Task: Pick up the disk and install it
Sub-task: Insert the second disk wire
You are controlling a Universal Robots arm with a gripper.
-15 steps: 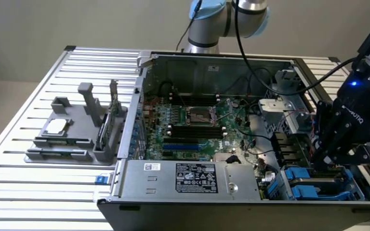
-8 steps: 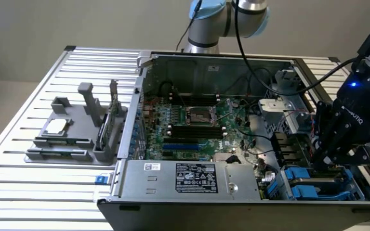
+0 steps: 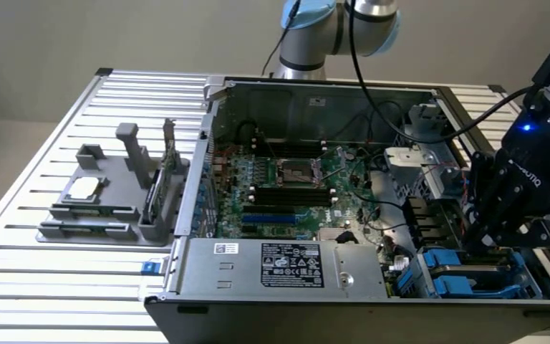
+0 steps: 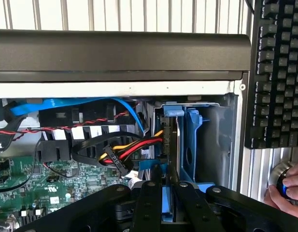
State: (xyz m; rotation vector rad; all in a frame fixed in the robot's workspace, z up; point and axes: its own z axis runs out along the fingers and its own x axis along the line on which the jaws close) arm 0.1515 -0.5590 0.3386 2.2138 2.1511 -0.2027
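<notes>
1. Black gripper links filled the nearest part of the wrist view, their fingers closed in against a blue-railed disk seen edge-on between them.
2. Seen from the exterior view, the gripper hung inside the open computer case, at the corner on that view's right nearest the camera, just above the blue drive bays.
3. How firmly the fingers gripped the disk could not be told, but they pressed on both its sides with no gap showing.
4. Standing upright in the bay just beyond the disk was a blue carrier frame, beside the case's grey side wall.
5. Red, yellow and black power wires ran to a connector beside the bay, with a blue flat cable lying behind them.
6. Part of the green motherboard lay next to the wires; in the exterior view the motherboard covered the case floor.
7. Along the case's near edge in the exterior view sat a silver labelled power supply.
8. Outside the case, toward the slatted table's edge on the exterior view's left, a grey fixture carried a small silver chip.
9. Beyond the case wall in the wrist view lay a black keyboard, and a person's hand rested on a round knob.
</notes>
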